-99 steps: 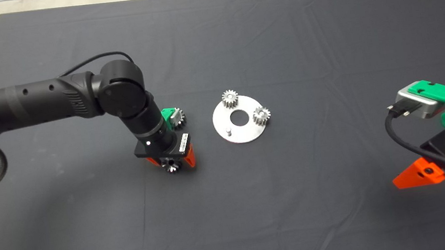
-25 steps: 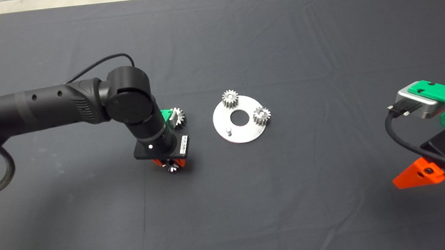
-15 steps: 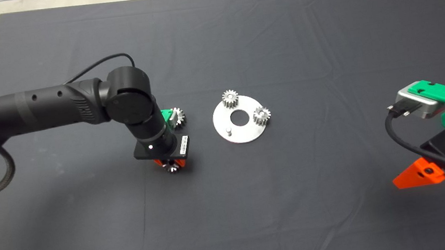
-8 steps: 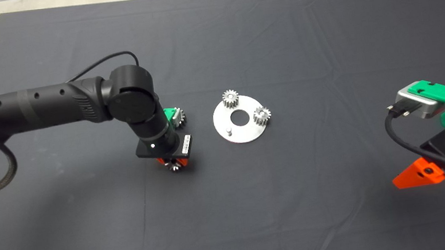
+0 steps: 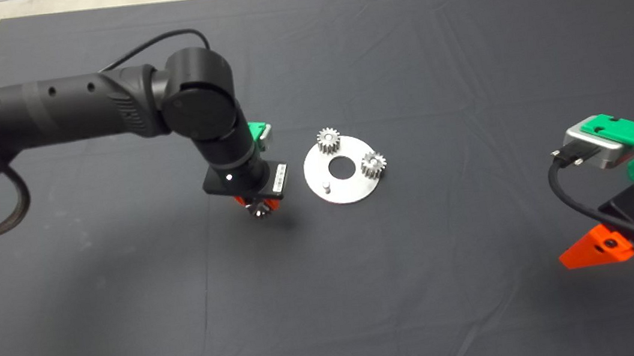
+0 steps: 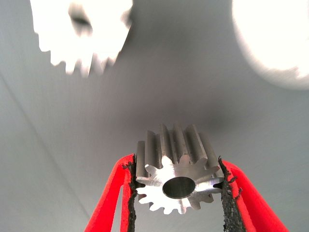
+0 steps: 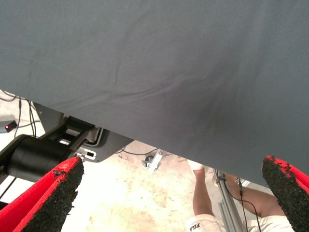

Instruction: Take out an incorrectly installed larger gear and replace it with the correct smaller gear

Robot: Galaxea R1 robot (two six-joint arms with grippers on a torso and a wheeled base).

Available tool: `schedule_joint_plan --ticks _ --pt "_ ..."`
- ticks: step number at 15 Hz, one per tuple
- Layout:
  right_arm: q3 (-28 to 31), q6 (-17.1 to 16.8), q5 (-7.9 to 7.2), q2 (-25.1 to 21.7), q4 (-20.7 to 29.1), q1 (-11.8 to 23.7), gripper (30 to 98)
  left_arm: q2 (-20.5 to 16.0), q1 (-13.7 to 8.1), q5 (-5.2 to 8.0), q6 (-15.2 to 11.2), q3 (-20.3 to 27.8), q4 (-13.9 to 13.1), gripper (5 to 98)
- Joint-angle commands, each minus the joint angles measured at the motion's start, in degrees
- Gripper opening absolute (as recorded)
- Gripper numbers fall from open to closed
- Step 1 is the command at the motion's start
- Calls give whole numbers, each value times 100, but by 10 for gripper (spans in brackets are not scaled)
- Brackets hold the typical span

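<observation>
Left gripper [image 6: 179, 193] clamps the shiny chunky-toothed, wide-holed smaller gear [image 6: 177, 176]

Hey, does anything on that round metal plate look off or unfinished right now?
Yes. The round plate has two gears on it but one bare peg. The left pincer holds the smaller gear beside the plate.

Dark grey mat [image 5: 403, 288] covering the table, lightly creased. Round steel plate [image 5: 348, 189] lying flat on it, just right of the left gripper [image 5: 258, 206]. Blurred pale gear [image 6: 82, 31] on the cloth just beyond the gripper's fingertips.
</observation>
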Motion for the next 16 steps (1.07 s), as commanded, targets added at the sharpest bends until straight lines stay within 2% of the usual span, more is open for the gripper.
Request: schedule_joint_plan --ticks 1,3,5,6,9,11,16 --pt "24 -14 -622 4 171 75 977 450 -181 13 215 -417 -87 337" --pt "24 -14 -622 -4 178 75 977 698 -181 22 255 -696 -112 337" --pt "24 -6 -622 -4 179 75 977 921 -172 13 557 -1157 -482 336" --pt "24 -8 -622 4 179 75 977 965 -172 13 666 -1343 -586 336" --pt "24 -14 -622 13 179 75 977 1045 -172 5 716 -1447 -623 337" --pt "24 -14 -622 22 179 75 977 1321 -172 13 767 -1639 -617 336" --pt "24 -14 -622 13 179 75 977 1401 -172 13 833 -1693 -760 336"
